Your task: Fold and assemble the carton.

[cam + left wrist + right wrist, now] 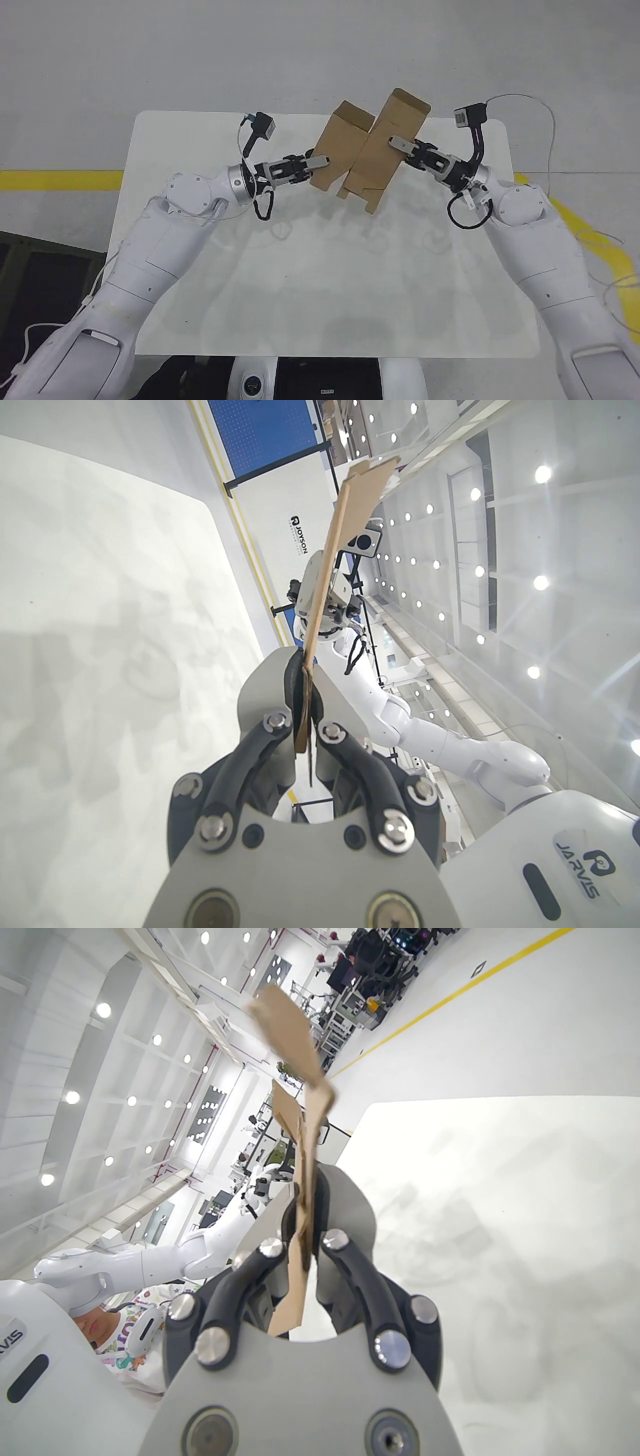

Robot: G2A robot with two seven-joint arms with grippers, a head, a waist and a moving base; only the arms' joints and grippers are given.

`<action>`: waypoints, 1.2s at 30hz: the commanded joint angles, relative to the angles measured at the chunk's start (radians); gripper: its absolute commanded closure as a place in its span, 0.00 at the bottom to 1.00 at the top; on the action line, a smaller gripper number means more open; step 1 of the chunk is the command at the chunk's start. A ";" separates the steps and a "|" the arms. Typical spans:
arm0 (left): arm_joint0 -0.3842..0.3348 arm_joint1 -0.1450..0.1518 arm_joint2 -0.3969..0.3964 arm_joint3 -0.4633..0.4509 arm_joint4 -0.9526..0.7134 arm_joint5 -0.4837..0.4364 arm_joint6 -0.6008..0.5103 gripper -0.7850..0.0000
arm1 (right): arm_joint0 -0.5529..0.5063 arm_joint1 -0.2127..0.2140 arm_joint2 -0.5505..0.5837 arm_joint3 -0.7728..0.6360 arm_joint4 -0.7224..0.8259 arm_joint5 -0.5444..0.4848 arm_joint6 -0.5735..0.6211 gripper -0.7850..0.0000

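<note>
Creased brown cardboard carton (362,150) above the white worktop (300,290), left pincer (322,160) and right pincer (396,141) each clamped on an edge.

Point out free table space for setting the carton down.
Free: table's near half between the arms, and the far left corner. Crowded: far middle edge, where left claw and right claw grip the carton.
</note>
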 commanded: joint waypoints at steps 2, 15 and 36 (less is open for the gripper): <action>-0.020 0.002 -0.018 0.014 -0.002 0.021 -0.045 1.00 | -0.002 0.003 0.017 -0.005 0.011 0.003 0.029 0.00; -0.115 0.028 -0.079 0.053 -0.083 0.228 -0.509 1.00 | 0.023 0.032 0.067 0.013 0.060 0.007 0.367 0.00; -0.173 0.067 -0.003 0.102 -0.099 0.254 -0.692 1.00 | -0.018 0.075 0.000 -0.138 0.245 0.198 0.558 0.14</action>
